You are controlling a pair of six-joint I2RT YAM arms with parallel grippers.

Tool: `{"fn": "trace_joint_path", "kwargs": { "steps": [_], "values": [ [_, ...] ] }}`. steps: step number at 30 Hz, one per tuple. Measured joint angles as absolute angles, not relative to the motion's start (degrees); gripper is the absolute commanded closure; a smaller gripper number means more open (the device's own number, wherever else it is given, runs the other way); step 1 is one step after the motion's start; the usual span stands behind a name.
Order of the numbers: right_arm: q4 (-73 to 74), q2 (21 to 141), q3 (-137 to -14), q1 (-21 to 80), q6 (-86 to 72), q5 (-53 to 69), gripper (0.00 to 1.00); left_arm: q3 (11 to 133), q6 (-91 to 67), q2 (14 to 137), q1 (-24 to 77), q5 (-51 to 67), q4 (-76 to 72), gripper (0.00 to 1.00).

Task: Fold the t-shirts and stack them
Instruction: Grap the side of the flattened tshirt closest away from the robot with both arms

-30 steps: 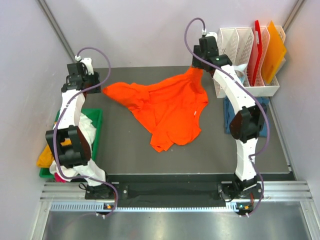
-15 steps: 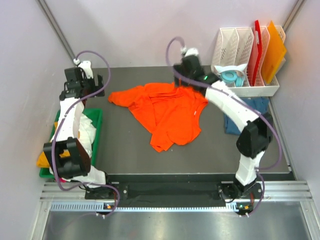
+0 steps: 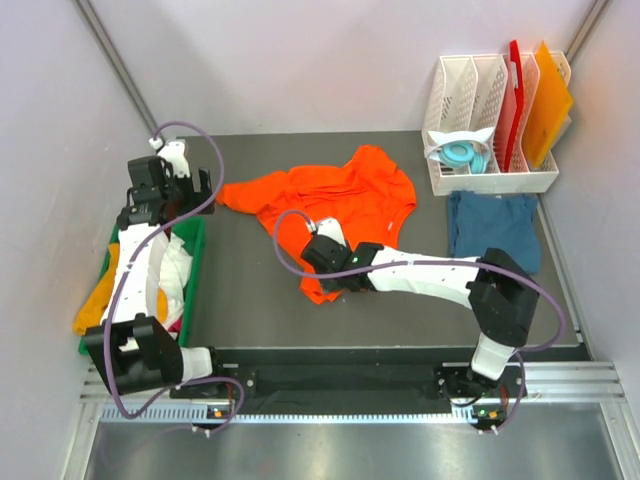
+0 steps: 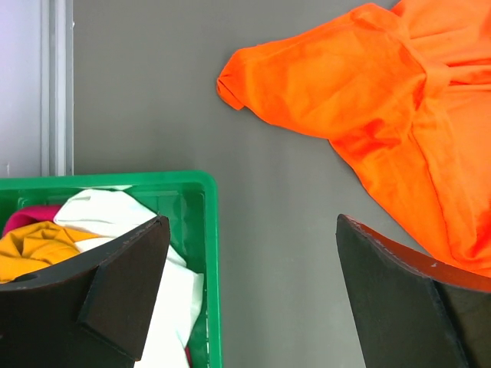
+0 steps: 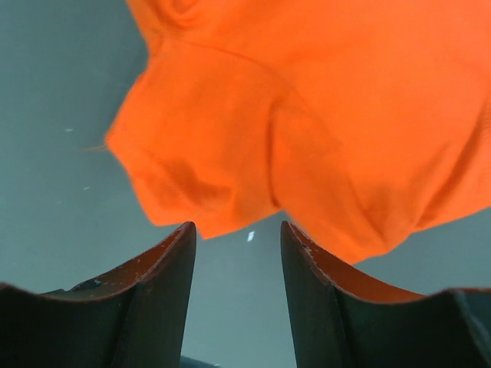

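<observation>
The orange t-shirt [image 3: 345, 205] lies crumpled across the middle of the table [image 3: 250, 290]. The right tool [image 3: 325, 265] sits low at the shirt's near edge. In the right wrist view this tool [image 5: 236, 230] is partly open with only bare table between its fingers, and the orange hem [image 5: 230, 153] lies just ahead of the tips. The left tool [image 3: 155, 200] hangs over the far end of the green bin [image 3: 193, 280], apart from the shirt's sleeve. It is spread wide and holds nothing [image 4: 247, 222].

One orange shirt lies loose and one dark blue shirt [image 3: 490, 225] lies flat at the right. Two boards, red [image 3: 514, 95] and orange [image 3: 548, 95], stand in the white rack [image 3: 470, 80].

Only the top view shows the blue shirt and the rack. The left wrist view shows the bin's [image 4: 207, 253] contents close up: white [image 4: 107, 211], yellow-orange [image 4: 34, 245] and dark pink cloth [image 4: 31, 217].
</observation>
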State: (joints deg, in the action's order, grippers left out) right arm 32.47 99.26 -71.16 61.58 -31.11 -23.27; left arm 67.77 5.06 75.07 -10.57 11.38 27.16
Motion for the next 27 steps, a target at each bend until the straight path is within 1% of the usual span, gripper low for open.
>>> {"fn": "trace_joint_path", "kwargs": {
  "steps": [7, 14, 20, 25, 26, 27],
  "values": [
    [31.11, 98.63, -68.86, 65.73, -37.82, -25.43, 0.51, 65.32, 4.6, 72.86, -10.57, 12.93, 28.1, 0.07],
    [29.56, 98.63, -64.07, 65.84, -42.13, -25.82, 0.5, 64.47, 4.67, 72.07, -10.55, 13.28, 28.71, 0.07],
    [27.22, 100.18, -63.64, 65.82, -43.55, -25.87, 0.51, 63.99, 4.67, 70.96, -10.57, 13.28, 29.32, 0.07],
    [25.56, 103.96, -63.9, 65.39, -44.05, -25.34, 0.58, 63.79, 4.89, 70.19, -10.57, 13.23, 30.17, 0.07],
    [25.3, 104.47, -63.9, 65.3, -44.4, -25.56, 0.62, 63.59, 4.99, 69.91, -10.57, 13.23, 30.22, 0.07],
    [25.08, 104.53, -64.16, 65.19, -44.49, -25.28, 0.75, 63.48, 5.1, 69.73, -10.57, 13.21, 30.39, 0.07]
  ]
}}
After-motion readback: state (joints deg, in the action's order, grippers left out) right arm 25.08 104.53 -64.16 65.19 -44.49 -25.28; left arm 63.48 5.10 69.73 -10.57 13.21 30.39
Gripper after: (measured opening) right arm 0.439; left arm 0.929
